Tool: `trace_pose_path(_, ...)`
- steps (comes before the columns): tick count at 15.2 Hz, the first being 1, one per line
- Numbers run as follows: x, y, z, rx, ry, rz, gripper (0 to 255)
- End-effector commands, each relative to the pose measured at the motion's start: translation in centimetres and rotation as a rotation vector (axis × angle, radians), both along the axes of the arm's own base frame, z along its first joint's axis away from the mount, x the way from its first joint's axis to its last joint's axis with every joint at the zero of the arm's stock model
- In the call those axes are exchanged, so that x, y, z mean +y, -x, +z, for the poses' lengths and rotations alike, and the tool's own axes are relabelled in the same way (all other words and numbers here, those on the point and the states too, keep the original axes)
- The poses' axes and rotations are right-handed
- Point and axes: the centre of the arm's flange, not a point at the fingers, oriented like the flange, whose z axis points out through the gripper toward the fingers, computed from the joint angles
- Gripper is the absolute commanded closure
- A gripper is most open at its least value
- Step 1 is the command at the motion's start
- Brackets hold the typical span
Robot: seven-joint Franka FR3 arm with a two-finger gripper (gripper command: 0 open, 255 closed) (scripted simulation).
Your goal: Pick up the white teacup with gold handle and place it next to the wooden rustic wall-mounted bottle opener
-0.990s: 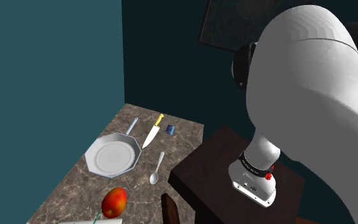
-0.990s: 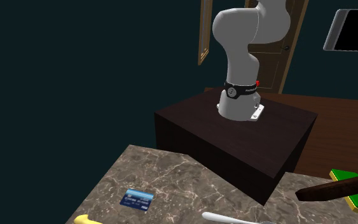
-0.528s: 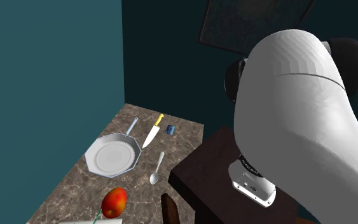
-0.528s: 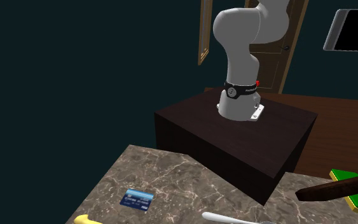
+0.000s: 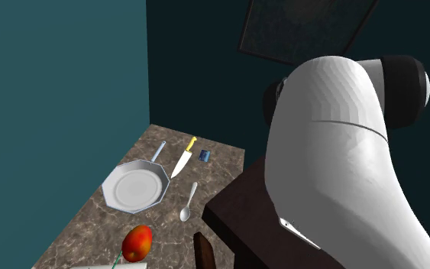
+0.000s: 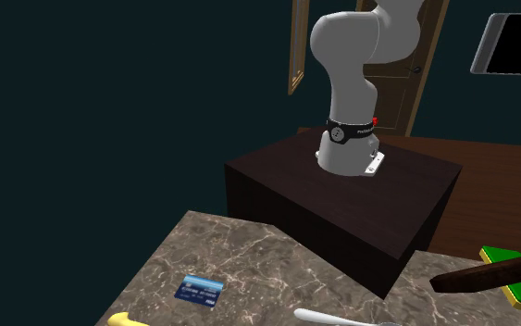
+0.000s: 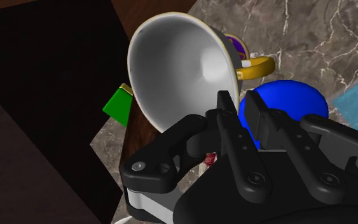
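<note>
Half done, by my reading. The gripper [image 7: 238,98] is closed on the wall of the white teacup [image 7: 171,70], beside its gold handle [image 7: 260,67]. The cup hangs tilted over the marble desk [image 7: 311,38] and a blue object [image 7: 285,105]. Left to do: carry it to the brown wooden piece [image 6: 489,275], likely the opener, and release.

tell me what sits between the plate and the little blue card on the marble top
A knife with a yellow handle lies between the plate and the blue card, as the shoulder view shows.
</note>
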Motion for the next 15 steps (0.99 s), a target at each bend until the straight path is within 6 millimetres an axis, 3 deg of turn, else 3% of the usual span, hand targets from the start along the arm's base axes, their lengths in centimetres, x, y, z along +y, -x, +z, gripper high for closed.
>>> trace_pose_path(1,0.0,0.1,-1.1,0.000,-0.001,0.000,255)
trace_pose_path(15,0.0,0.1,-8.5,0.000,-0.001,0.000,255)
